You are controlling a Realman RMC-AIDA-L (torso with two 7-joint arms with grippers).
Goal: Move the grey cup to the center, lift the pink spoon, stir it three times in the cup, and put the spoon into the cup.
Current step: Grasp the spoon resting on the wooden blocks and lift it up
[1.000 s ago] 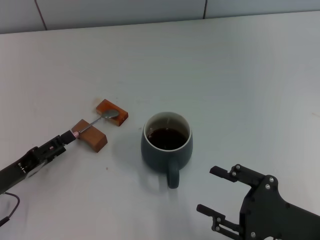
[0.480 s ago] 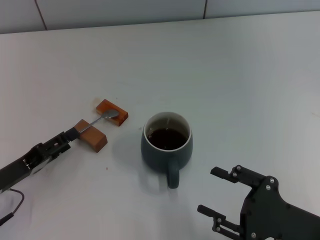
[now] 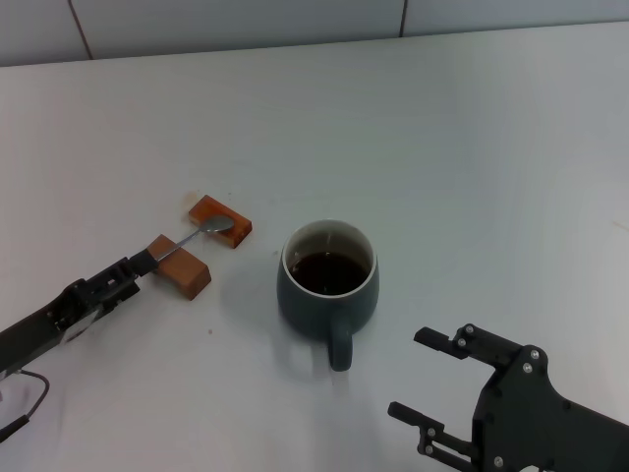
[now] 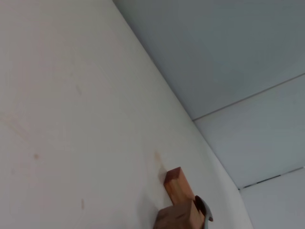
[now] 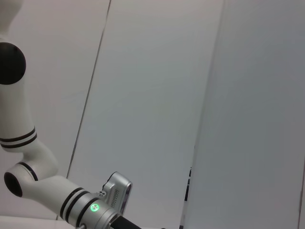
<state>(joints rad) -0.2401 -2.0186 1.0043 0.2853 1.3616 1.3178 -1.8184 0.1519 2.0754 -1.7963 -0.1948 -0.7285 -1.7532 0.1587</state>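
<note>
Bare table (image 3: 472, 147) surrounds the grey cup (image 3: 327, 285); wooden blocks (image 3: 201, 246) flank its left.

My left arm reaches in low from the left edge of the head view, stretched flat and angled up toward the middle of the table. Its left hand (image 3: 141, 262) is at the end of that reach, fingers spread apart. My right arm sits at the lower right corner, idle. The right hand (image 3: 425, 386) is spread wide, its two black fingers (image 3: 439, 341) pointing left with a clear gap between them.
</note>
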